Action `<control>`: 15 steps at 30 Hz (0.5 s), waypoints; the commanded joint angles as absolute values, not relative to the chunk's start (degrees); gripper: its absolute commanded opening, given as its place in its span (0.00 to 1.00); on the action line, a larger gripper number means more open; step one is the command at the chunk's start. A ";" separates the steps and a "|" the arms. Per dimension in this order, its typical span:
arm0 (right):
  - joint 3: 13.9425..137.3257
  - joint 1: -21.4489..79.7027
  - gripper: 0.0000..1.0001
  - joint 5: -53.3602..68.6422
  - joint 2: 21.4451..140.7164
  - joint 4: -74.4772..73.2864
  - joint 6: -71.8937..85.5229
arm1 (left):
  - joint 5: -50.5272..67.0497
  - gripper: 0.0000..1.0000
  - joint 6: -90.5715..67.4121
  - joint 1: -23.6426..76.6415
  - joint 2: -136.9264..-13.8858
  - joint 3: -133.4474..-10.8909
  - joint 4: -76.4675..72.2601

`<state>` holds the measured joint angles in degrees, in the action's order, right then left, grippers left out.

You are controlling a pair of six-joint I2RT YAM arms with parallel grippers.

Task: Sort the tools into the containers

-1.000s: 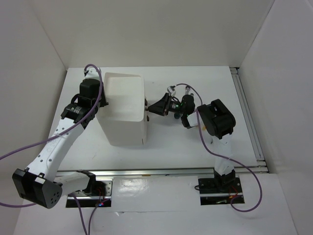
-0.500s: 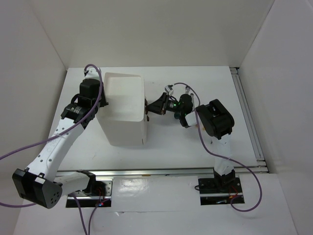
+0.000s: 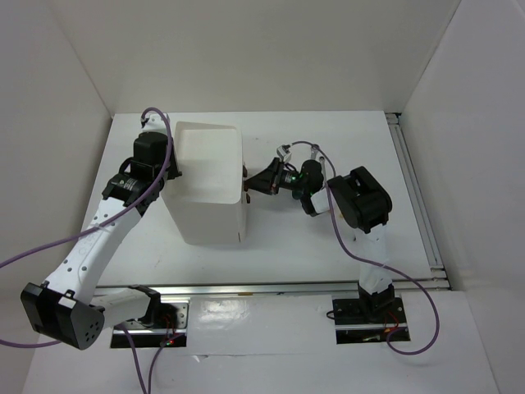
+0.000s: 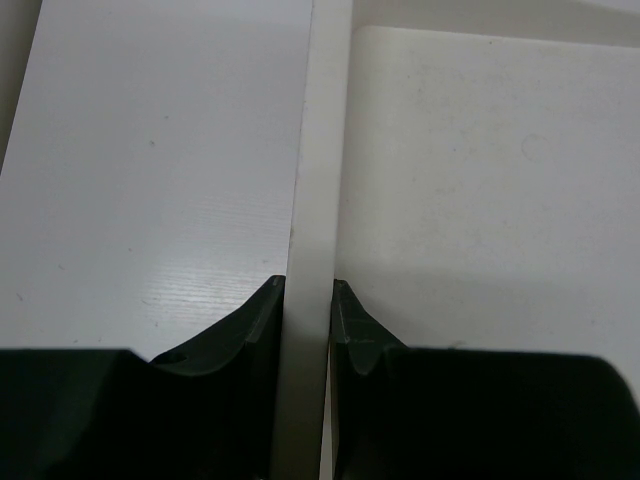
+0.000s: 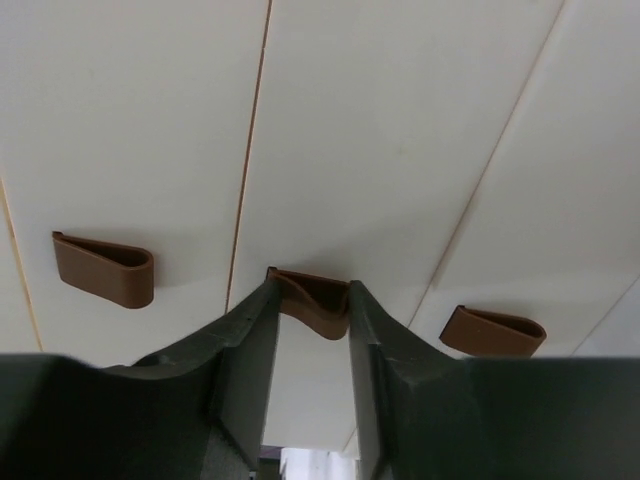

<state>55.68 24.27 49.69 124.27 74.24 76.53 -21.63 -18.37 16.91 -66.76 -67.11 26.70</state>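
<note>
The tall white box (image 3: 209, 185) stands left of the table's middle, open top up. My left gripper (image 3: 170, 171) is shut on the box's left wall (image 4: 318, 150), one finger inside and one outside. My right gripper (image 3: 249, 182) is at the box's right face, shut on the middle drawer's brown handle (image 5: 312, 302). Two more brown handles, one to the left (image 5: 105, 270) and one to the right (image 5: 492, 331), show in the right wrist view. The drawers look closed. No tools are in view.
White walls enclose the table on the left, back and right. A metal rail (image 3: 418, 197) runs along the right edge. Purple cables trail from both arms.
The right gripper has closed further on the drawer handle. The left arm has not moved.
</note>
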 commanded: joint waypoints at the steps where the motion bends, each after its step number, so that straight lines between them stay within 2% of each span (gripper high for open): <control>1: 54.67 25.22 0.38 49.75 125.16 108.02 75.50 | -16.61 0.14 -22.32 17.67 -67.85 -66.27 32.17; 4: 54.67 25.22 0.26 49.75 125.16 108.02 75.50 | -16.61 0.14 -22.32 17.67 -67.85 -66.27 32.17; 6: 54.67 25.22 0.22 49.75 125.16 108.02 75.50 | -16.61 0.14 -22.32 17.67 -67.85 -66.27 32.17; 11: 53.61 25.22 0.01 49.75 124.63 108.02 75.50 | -16.61 0.14 -22.32 17.67 -67.85 -66.27 32.17; 15: 51.34 24.62 0.00 49.14 124.63 108.02 74.97 | -16.61 0.14 -22.32 17.67 -67.85 -66.27 32.17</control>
